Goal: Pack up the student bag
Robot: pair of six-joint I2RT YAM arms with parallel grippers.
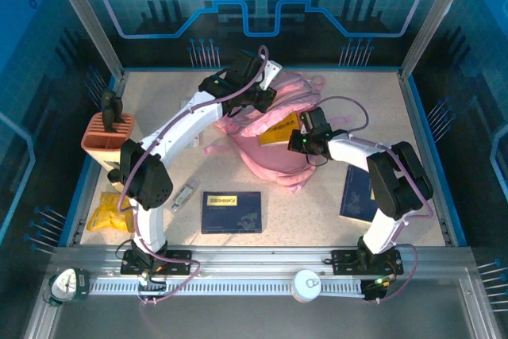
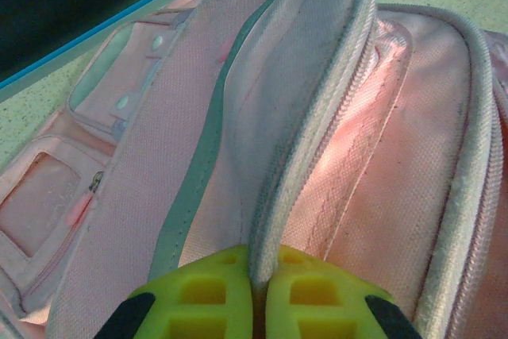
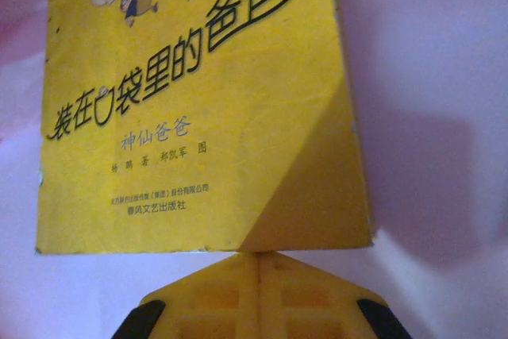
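At mid-back of the table (image 1: pixel 317 216) lies the student bag (image 1: pixel 274 156), its mouth rim pinched by my left gripper (image 2: pixel 255 271). My right gripper (image 3: pixel 258 263) is clenched, tips at the yellow book (image 3: pixel 198 117); I can't confirm a hold. If the rim slips, the mouth could collapse and jam the book.

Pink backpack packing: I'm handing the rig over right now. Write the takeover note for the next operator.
Left gripper: jaws shut on the piped rim of the large soft pink backpack, holding its opening apart.
Right gripper: jaws shut, tips against the bottom edge of the thin yellow paperback book, which lies against the backpack's pink fabric.
Done: bag gripped open, yellow book partly in the bag.
Left: slide that book fully in. On the table wait a dark blue flat book between the arm bases, another dark blue book beside the right arm, and a salmon-orange pen holder box at the left edge.
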